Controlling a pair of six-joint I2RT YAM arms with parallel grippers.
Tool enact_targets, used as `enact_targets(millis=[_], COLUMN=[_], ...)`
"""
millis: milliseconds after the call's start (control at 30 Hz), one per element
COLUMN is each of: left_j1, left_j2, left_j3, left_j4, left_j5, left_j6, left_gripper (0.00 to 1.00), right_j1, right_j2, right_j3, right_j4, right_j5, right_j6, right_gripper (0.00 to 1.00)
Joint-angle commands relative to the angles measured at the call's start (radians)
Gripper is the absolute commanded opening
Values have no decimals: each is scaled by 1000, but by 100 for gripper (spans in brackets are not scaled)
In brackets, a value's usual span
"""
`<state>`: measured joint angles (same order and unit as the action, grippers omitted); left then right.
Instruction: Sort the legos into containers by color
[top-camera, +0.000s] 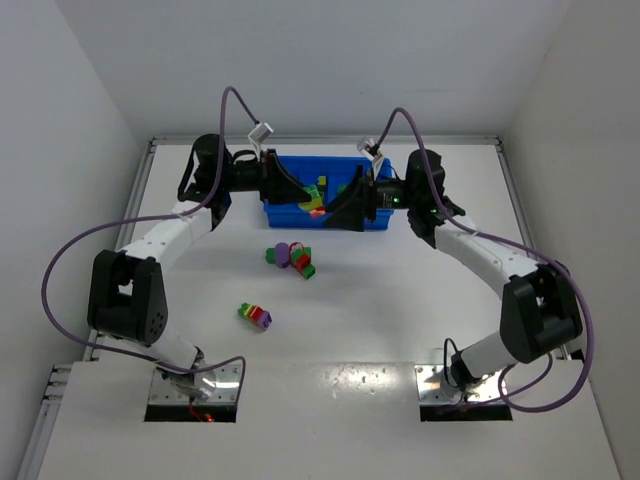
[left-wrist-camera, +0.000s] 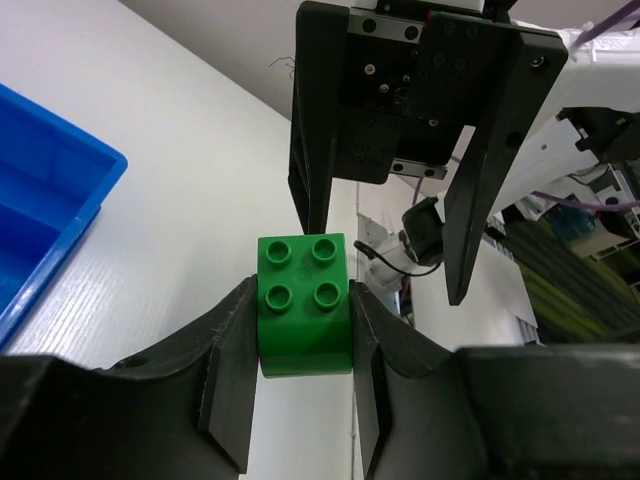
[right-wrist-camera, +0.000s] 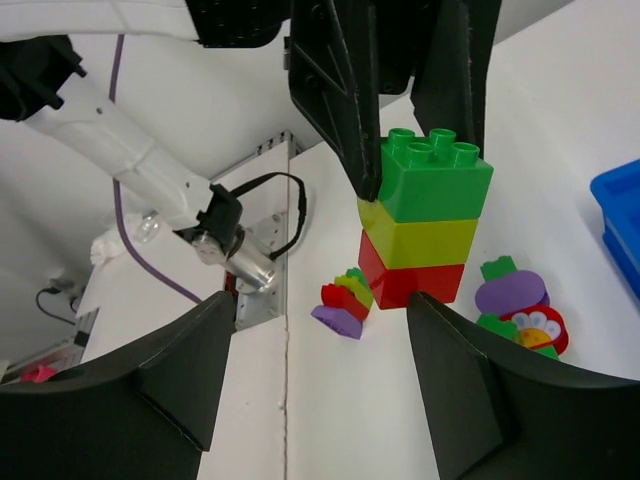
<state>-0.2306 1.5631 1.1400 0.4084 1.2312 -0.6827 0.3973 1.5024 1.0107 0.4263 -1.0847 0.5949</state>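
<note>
Your left arm (top-camera: 170, 235) and right arm (top-camera: 480, 250) both reach to the far side, elbows bowed outward and wrists turned inward, so the two grippers face each other almost tip to tip. Your left gripper (left-wrist-camera: 303, 300) is clamped, a finger on each side of the green top brick of a lego stack (right-wrist-camera: 425, 225). Your right gripper (right-wrist-camera: 320, 305) faces it with jaws standing apart, neither finger touching anything.
</note>
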Motion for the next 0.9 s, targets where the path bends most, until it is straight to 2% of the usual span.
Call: enact_targets(millis=[0,67,267,333,467,733,867], left_j1=[4,4,4,4,4,-27,-27], left_j2=[-8,-8,-26,-26,-46,-55,-45], left_j3=[-5,-5,-5,4,26,26,47], left_j4=[64,64,55,11,-75,-111,-111], left_j5=[24,33,65,74,85,85,94], left_j6=[-31,-31,-40,-20,46,78,78], left_gripper=[0,0,0,0,0,0,0], right_j1=[15,15,6,-5,-14,-3,8], right_j2=[5,5,25,25,47,99,110], right_j3=[49,49,58,58,68,130,141], right_j4=[97,88,-79,-92,-92,-25,-24], right_j5=[-83,-83,-38,-28,-18,-29,-66], right_j6=[11,11,-109,-119,-119,-84,-84], right_gripper=[70,70,74,75,75,75,72])
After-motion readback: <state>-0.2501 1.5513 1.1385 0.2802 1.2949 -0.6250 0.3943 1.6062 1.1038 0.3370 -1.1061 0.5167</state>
